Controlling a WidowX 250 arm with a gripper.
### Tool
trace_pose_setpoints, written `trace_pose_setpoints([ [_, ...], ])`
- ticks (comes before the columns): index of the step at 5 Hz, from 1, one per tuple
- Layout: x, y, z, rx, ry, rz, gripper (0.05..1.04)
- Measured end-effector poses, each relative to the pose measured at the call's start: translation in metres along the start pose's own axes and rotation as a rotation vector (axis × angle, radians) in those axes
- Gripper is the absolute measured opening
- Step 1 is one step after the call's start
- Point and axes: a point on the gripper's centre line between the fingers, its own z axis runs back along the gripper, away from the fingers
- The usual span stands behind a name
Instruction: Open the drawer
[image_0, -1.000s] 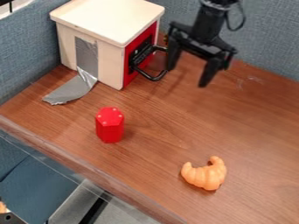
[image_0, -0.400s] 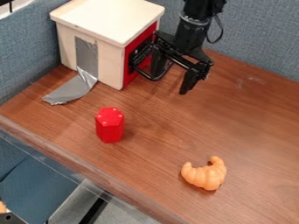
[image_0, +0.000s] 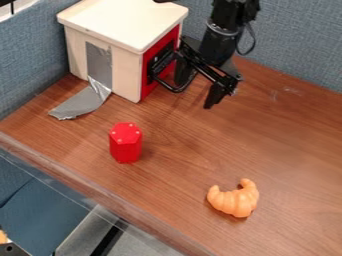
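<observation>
I'm looking down at a slant on a wood-grain surface with blue-grey padded walls behind it. At its upper left stands a cream box with a flat, pale lid. From the top edge, right of the box, hangs my 1 black arm, ending in the claw. Its 2 fingers are apart and point down. The drawer is in the box's right-hand side; its red front looks shut. A strip of silver tape runs down the box's near side and onto the wood. Nearer me, 1 red six-sided can stands upright, and 1 toy croissant lies toward the lower right, both well clear of the claw.

Thinnest of all is the black handle, a loop jutting from the red front, its outer bar running lower left to upper right, along that front. It lies just left of the claw, overlapping the left-hand finger in my view. I judge that finger must sit inside the loop before I pull toward the lower right; I cannot tell whether they touch.
</observation>
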Motion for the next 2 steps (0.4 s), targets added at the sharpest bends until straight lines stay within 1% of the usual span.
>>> trace_pose_setpoints([
  [1, 0.005, -0.001, 0.003, 0.012, -0.017, 0.014, 0.999],
  [2, 0.015, 0.001, -0.002, 0.03, -0.015, 0.042, 0.999],
])
